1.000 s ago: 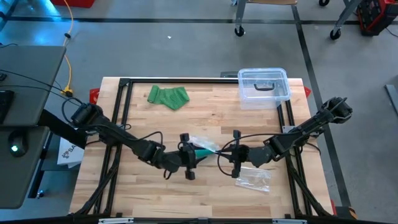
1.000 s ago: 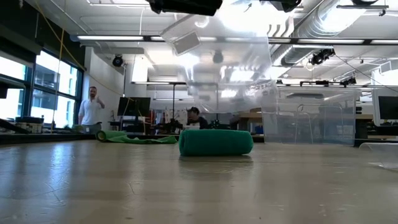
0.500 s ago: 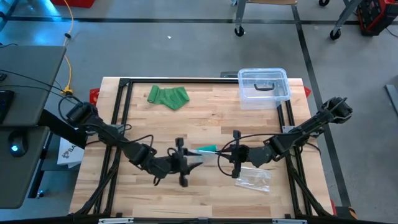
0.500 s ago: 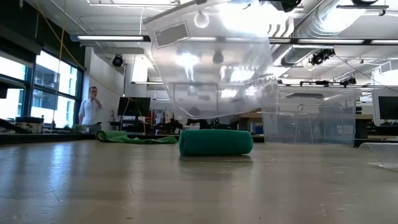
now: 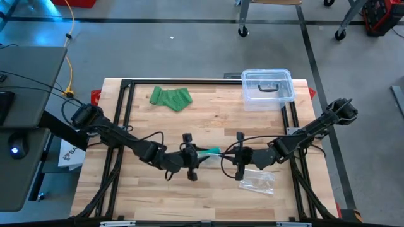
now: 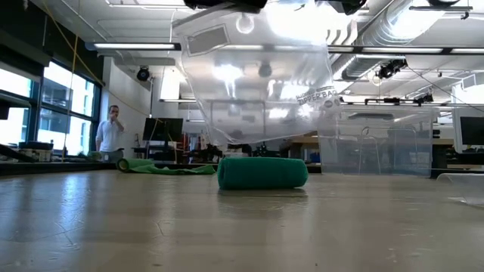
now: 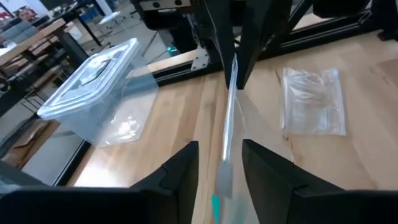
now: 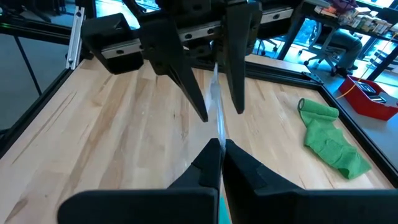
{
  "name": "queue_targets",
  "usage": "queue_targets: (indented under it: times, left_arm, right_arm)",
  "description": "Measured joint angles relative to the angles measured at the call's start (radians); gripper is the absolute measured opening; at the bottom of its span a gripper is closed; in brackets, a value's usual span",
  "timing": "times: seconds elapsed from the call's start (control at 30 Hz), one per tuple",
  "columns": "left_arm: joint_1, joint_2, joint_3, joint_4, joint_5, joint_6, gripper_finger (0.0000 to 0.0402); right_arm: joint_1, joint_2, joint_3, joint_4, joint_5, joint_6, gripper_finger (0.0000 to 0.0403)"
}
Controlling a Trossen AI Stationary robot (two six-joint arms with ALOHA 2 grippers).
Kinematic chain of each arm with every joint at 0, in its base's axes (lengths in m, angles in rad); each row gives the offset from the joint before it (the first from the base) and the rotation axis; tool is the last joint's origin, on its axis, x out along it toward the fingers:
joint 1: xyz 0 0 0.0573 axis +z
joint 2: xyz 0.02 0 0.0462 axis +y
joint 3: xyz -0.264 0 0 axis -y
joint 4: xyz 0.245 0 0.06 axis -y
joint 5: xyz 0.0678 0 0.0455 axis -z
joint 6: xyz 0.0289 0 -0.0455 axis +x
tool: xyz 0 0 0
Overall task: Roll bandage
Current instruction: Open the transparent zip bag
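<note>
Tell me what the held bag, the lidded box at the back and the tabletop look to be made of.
Bag: thin clear plastic film, glossy; the room shows through it and it crinkles.
Lidded box: stiffer clear plastic, probably moulded; it holds its shape and shows the wood underneath.
Tabletop: pale wooden planks, seemingly butcher-block, matte; grain and joints show.

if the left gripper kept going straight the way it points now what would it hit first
Most likely the clear plastic bag held up between the two arms; its edge already sits between the left gripper fingers. Right behind it is the right gripper, shut on the bag's far side. Depth is hard to judge.
</note>
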State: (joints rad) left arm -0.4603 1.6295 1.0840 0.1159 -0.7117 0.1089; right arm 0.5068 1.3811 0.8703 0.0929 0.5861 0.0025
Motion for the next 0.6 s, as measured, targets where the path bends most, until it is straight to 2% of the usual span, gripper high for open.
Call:
queue_targets:
  times: [0.37, 0.6]
  left_arm:
    - [-0.053, -0.01, 0.0, -0.03, -0.128, -0.021, 0.0074]
    - [-0.074, -0.042, 0.0, -0.157, -0.173, -0.102, 0.0067]
  right_arm:
    - [0.0, 0.0, 0.0, 0.0, 0.0, 0.001, 0.0]
    - [0.0, 0.0, 0.0, -0.001, 0.0, 0.001, 0.0]
